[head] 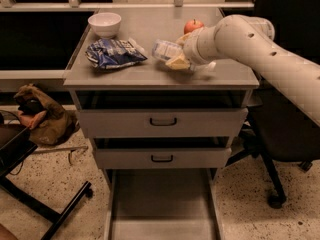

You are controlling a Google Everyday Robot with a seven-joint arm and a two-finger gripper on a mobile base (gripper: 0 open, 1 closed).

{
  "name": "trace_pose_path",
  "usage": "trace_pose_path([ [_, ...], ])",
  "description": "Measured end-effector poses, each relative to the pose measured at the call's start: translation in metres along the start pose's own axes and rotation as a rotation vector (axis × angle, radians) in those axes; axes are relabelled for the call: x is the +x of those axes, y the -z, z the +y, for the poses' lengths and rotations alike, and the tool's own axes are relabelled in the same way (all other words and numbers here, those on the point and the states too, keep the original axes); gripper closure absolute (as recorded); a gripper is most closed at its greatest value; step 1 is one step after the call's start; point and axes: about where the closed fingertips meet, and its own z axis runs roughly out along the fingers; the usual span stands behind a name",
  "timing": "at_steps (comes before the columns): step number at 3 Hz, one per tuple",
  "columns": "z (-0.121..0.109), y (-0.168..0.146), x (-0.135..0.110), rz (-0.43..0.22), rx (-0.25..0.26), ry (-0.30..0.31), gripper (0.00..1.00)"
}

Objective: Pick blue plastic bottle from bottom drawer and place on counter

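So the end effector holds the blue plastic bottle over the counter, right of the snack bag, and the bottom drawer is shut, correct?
Not quite. The camera view shows the bottom drawer pulled open, not shut. The rest holds: the end effector grips the blue plastic bottle over the counter, right of the snack bag.
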Motion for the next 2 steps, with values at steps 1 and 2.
trace_pose_path([
  [1,-0.0142,0.0173,0.0099,0.059,0.047,0.009,1.0],
  [2,-0.0182,0.0236,0.0167,0.083,0.06,0.007,1.0],
])
